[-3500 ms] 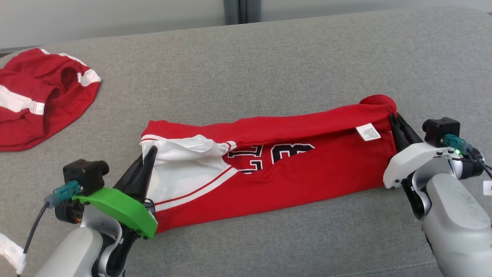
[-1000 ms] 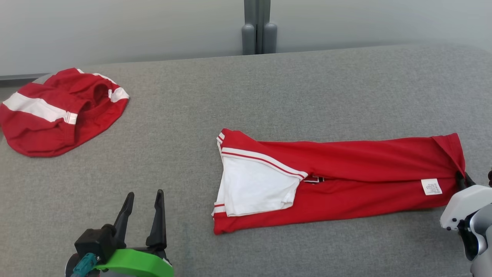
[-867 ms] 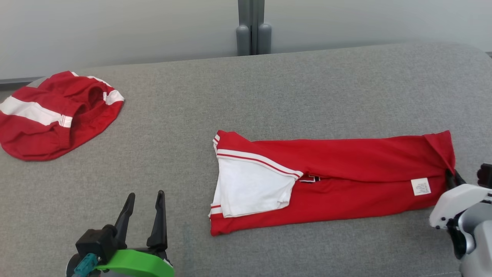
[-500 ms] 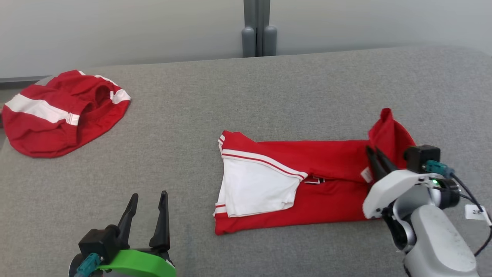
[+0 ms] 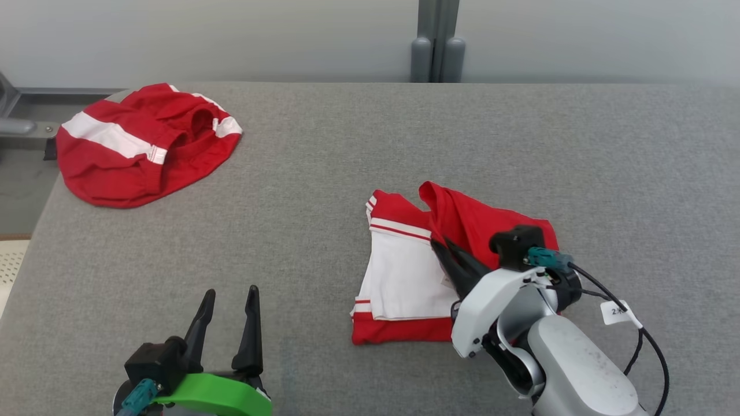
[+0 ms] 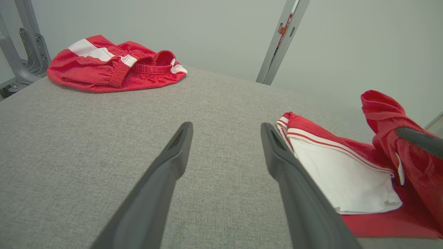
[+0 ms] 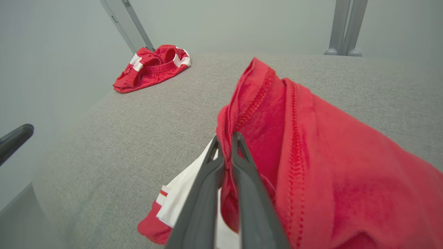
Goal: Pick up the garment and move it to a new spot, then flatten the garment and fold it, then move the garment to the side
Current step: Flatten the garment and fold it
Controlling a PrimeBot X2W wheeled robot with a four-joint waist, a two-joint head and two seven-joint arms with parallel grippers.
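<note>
Jersey [image 5: 404,277] lies right of centre on the grey bench [image 5: 520,144]; we see its red end raised and folded toward the white panel. Right claw [image 5: 440,242] is clamped on that red edge. Left claw [image 5: 231,290] hovers apart, empty, well left of it. Red shorts [image 5: 144,138] sit far left.

white tag [image 5: 618,313] hanging off right arm [image 5: 578,370]: "2" + unclear mark; nothing else legible.
</note>
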